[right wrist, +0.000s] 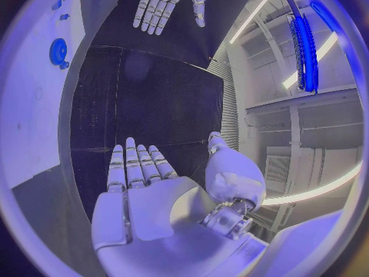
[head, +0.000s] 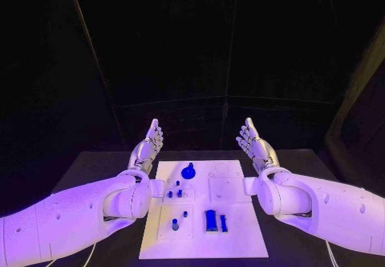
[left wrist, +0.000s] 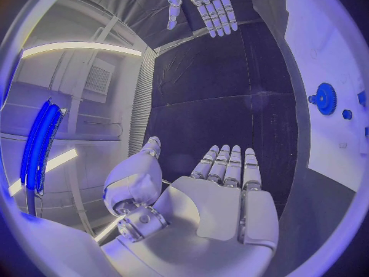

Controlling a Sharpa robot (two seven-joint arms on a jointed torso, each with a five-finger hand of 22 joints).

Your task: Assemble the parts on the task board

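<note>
Right now my left hand (head: 147,146) and my right hand (head: 257,146) are raised on either side of the far end of the task board (head: 241,245), fingers straight and apart, holding nothing. Blue parts lie on the white board: a round toothed piece (head: 188,172) near its far edge, small pegs (head: 174,193) at mid-board, a taller block (head: 211,221) nearer me. Which step is in hand I cannot judge; this pose would fit parts waiting to be seated as well as parts already set. I can read no writing or labels anywhere.
</note>
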